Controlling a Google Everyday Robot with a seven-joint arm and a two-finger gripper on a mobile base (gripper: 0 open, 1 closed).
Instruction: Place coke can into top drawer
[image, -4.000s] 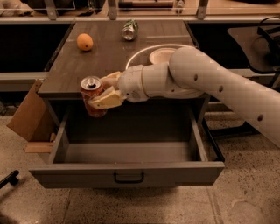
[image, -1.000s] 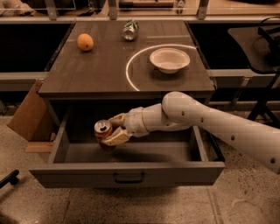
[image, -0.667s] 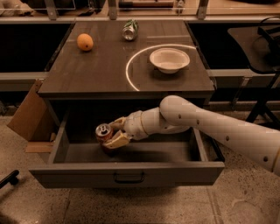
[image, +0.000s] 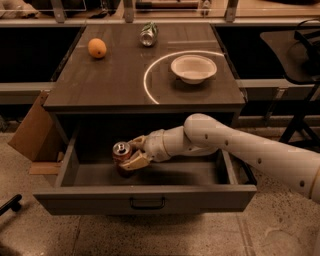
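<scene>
The top drawer is pulled open below the cabinet top, its dark bar handle at the front middle. The coke can, red with a silver top, stands upright inside the drawer at its left-middle, low near the drawer floor. My gripper reaches in from the right and is opening to let go of the can, with pale fingers on its right side. My white arm crosses over the drawer's right half.
On the cabinet top lie an orange at the back left, a silver-green can on its side at the back, and a white bowl at the right. A cardboard box leans left of the cabinet.
The arm carried the can from above the cabinet's front edge down into the open drawer. Over the last second it has stayed almost still, now letting go of the can.
</scene>
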